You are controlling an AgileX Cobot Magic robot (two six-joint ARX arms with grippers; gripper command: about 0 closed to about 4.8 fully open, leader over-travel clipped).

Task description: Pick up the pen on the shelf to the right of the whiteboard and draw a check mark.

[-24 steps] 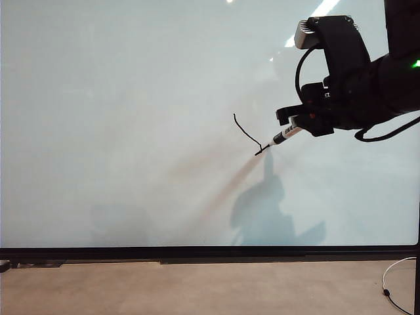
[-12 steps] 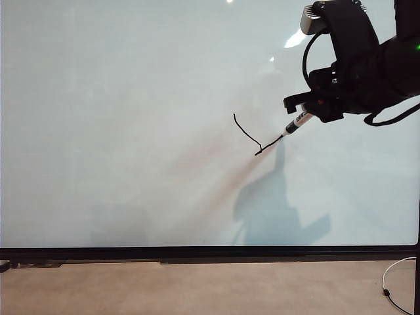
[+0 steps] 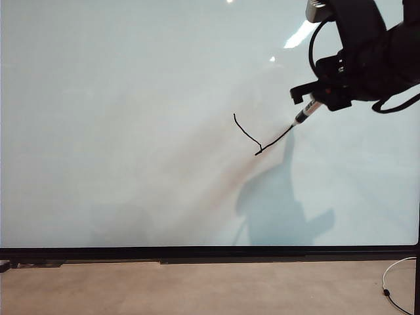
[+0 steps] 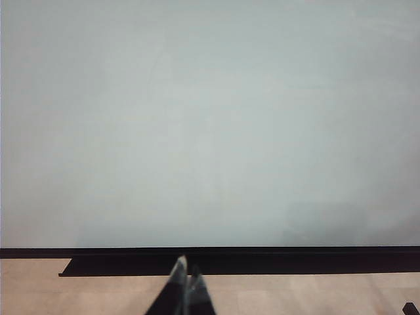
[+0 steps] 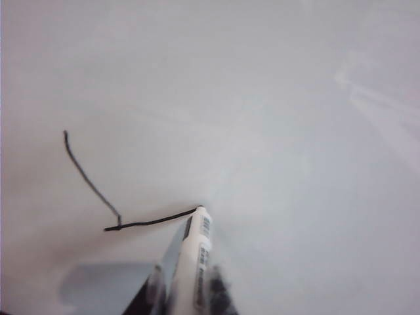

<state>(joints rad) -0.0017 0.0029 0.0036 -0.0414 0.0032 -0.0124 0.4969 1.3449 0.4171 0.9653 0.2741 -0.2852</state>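
Note:
My right gripper is shut on the pen, a white marker with black printing, at the upper right of the whiteboard. The pen's black tip touches the board at the end of the check mark, a thin black tick with a short left stroke and a longer rising right stroke. In the right wrist view the pen stands between the right gripper's fingers, its tip at the end of the check mark. My left gripper is shut and empty, low in front of the whiteboard. The shelf is out of view.
The board's black bottom frame runs above a tan floor strip. A thin white cable lies at the lower right. The right arm's shadow falls on the board below the pen.
The right gripper has moved up and to the right with the pen, drawing the longer right stroke of the check mark from its low point. The left gripper's earlier state is not shown.

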